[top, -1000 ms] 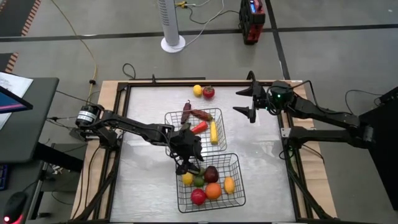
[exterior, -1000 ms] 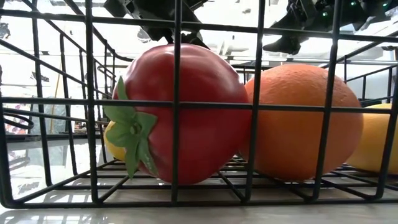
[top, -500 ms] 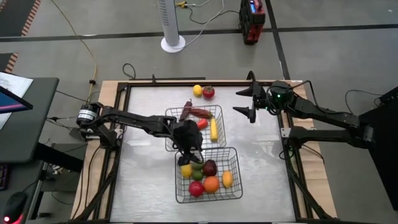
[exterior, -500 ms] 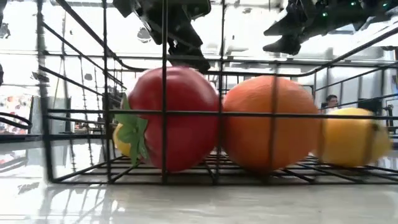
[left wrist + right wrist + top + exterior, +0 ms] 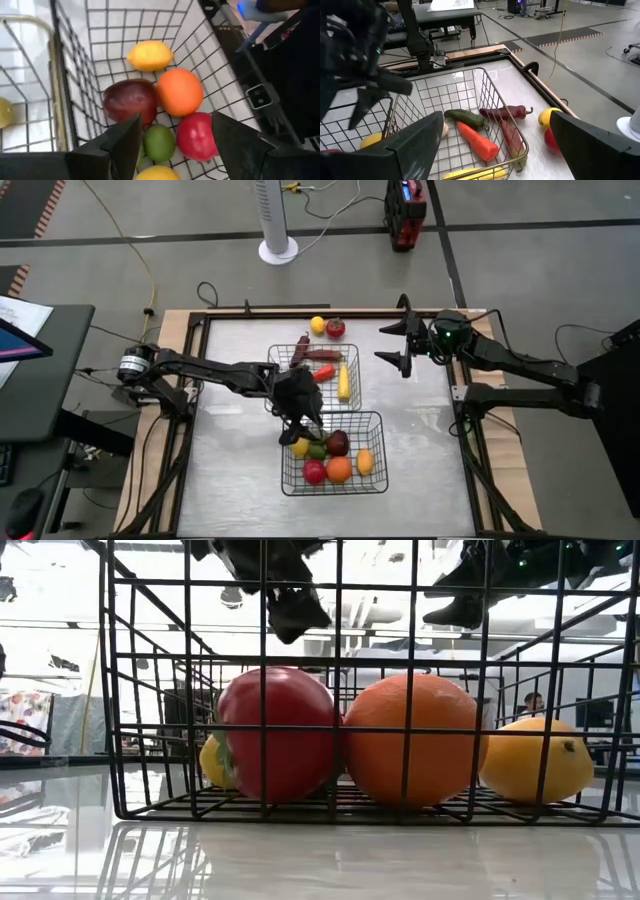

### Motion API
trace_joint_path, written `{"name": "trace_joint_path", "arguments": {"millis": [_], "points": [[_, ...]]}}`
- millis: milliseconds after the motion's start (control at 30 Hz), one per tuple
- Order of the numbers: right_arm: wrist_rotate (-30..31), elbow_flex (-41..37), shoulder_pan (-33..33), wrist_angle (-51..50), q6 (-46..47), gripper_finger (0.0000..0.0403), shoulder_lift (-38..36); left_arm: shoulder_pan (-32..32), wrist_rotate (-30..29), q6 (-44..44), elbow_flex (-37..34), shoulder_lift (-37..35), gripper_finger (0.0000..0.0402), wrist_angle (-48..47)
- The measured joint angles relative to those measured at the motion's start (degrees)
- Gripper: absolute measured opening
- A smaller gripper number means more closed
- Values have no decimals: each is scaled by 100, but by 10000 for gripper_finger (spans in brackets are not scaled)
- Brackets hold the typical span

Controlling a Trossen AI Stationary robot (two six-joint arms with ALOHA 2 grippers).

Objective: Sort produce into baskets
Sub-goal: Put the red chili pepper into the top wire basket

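Tabletop: pale table (image 5: 230,460), both baskets near its middle.
Fruit basket (image 5: 384,455): nearest me, its long side running left to right; apples, orange, lemons and lime inside.
Left gripper (image 5: 299,417): above the fruit basket's far-left corner, fingers apart, nothing between them that I can see.
Step, my read: lift straight clear of the wire rim before swinging away.
Vegetable basket (image 5: 356,375): just beyond the fruit basket; corn (image 5: 344,387) lies lengthwise, near to far.
Lemon (image 5: 318,325), tomato (image 5: 335,329): loose, farther beyond; too round to give a pointing.
Right gripper (image 5: 395,343): beyond the fruit basket to its right, spread wide, waiting.
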Motion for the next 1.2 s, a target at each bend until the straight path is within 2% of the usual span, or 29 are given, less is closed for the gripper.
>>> {"name": "trace_joint_path", "arguments": {"millis": [100, 233, 367, 567, 667, 800, 1000, 1200], "points": [[0, 0, 0, 0, 4, 393, 0, -62, -237, 55, 0, -237, 224, -3], [2, 0, -17, -92, -32, 393, 20, -153, -1208, 478, -29, -678, 224, 30], [2, 0, -123, -119, -44, 393, 293, -112, -2019, 893, -544, -1055, 224, 587], [-2, -2, -294, 308, -45, 393, 1176, 464, -2218, 981, -1533, -1596, 224, 1943], [-134, 87, -509, 586, -52, 393, 1651, 817, -2592, 946, -1827, -1879, 224, 2335], [-634, 437, -939, 665, -280, 393, 2288, 1387, -3213, 844, -2025, -2297, 224, 2728], [-800, 1028, -1572, 656, -626, 393, 3072, 2084, -3284, 852, -2304, -2847, 224, 3151], [-1615, 1541, -2101, 524, -672, 393, 3713, 2410, -3268, 747, -3106, -3360, 224, 3872]]}}
